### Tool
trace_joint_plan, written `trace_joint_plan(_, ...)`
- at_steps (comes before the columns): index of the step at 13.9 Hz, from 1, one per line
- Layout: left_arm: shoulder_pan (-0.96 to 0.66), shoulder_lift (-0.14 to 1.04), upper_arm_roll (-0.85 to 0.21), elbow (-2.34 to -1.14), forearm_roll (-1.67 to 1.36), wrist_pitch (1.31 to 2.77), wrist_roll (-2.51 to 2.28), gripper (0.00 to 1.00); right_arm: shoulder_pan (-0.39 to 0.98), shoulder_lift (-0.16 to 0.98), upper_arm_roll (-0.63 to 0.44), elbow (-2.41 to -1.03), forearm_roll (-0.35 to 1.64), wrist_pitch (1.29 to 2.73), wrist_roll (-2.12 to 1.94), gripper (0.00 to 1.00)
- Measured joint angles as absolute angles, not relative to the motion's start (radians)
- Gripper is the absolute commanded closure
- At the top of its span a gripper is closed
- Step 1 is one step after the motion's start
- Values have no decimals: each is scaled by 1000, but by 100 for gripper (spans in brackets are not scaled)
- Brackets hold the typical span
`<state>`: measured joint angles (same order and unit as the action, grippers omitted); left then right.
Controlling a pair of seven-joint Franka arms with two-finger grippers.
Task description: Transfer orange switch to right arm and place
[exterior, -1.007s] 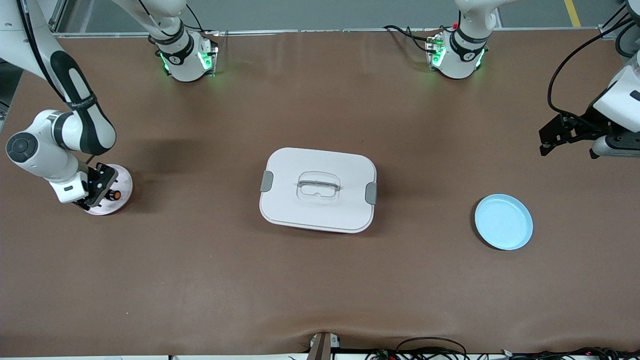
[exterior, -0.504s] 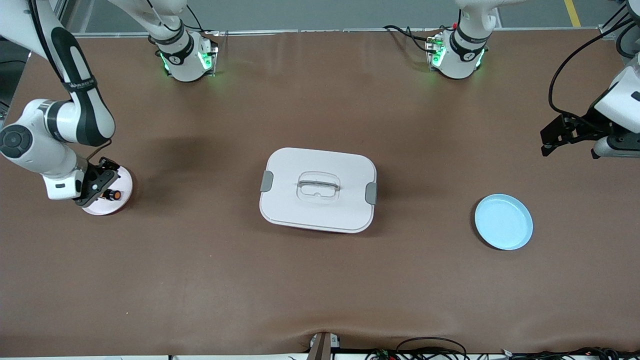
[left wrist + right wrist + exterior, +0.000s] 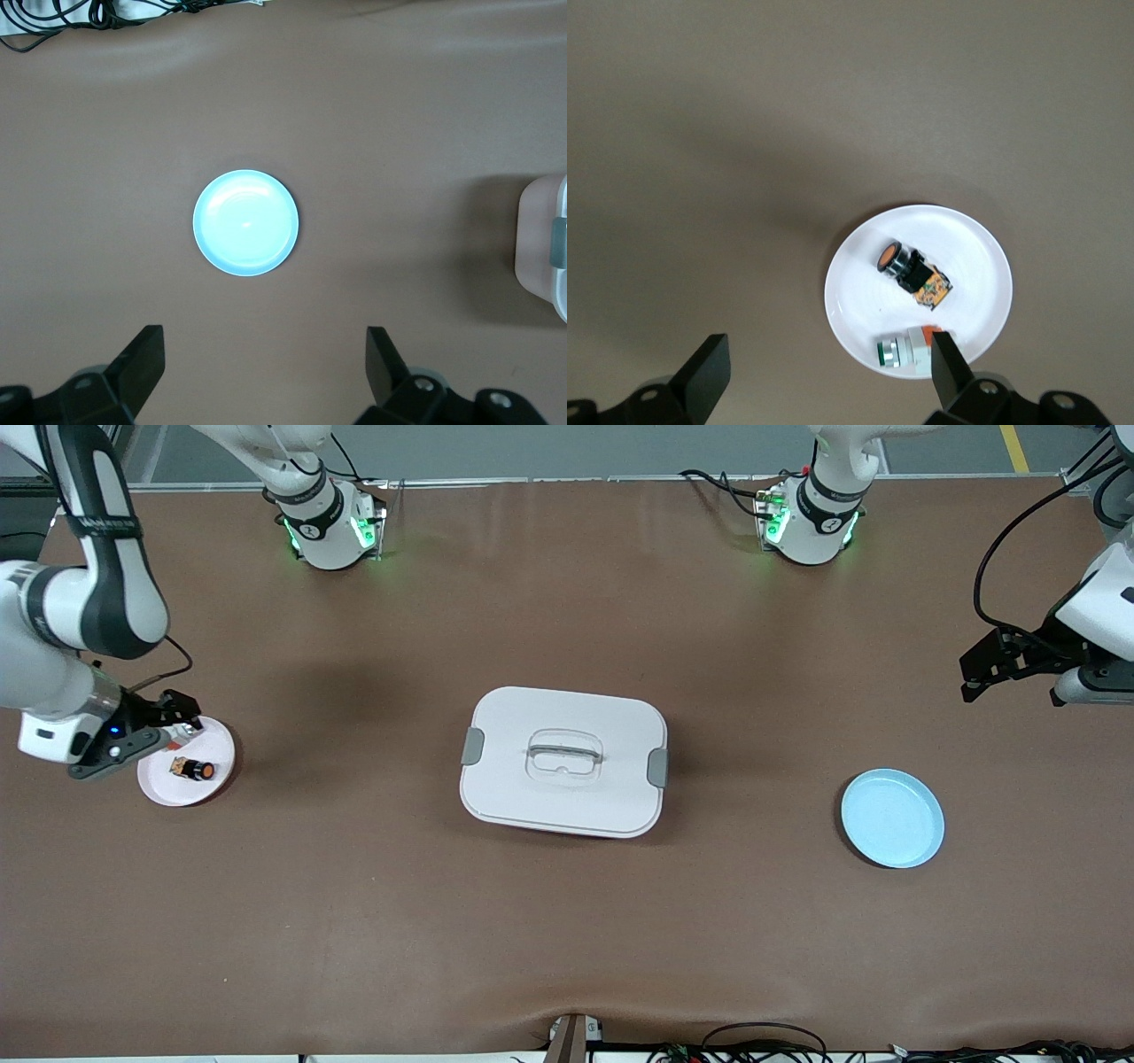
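Orange switch (image 3: 911, 271) on white plate (image 3: 983, 252), blue plate (image 3: 892, 817) seemingly bare

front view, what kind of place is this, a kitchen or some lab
Most likely a robotics lab or test bench, not a kitchen: two arm bases bolted along a brown-covered table, loose cables at its edge, and a few staged props such as a white lidded box and a blue plate.

No readable text, label, brand, number or sign is showing anywhere. Small lettering is running along a dark band of the right arm (image 3: 97, 522), but it is staying too small to read.
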<state>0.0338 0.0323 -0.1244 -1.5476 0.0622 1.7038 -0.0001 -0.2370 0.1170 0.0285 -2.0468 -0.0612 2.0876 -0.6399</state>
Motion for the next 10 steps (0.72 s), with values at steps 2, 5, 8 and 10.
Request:
trace_joint_plan(2, 34, 32, -123, -1547, 62, 1704, 0, 0, -237, 113, 28, -1978, -38, 2003, -578, 0)
trace_joint_plan(5, 31, 32, -121, -1547, 62, 1704, 0, 0, -234, 114, 29, -1930, -34, 1955, -462, 0)
trace_joint_plan(8, 27, 32, -116, -1547, 62, 1704, 0, 0, -191, 113, 30, -1865, -32, 1873, -283, 0)
trace_joint_plan(10, 23, 32, -114, -1547, 62, 1704, 0, 0, -165, 113, 32, -1838, -32, 1855, -229, 0)
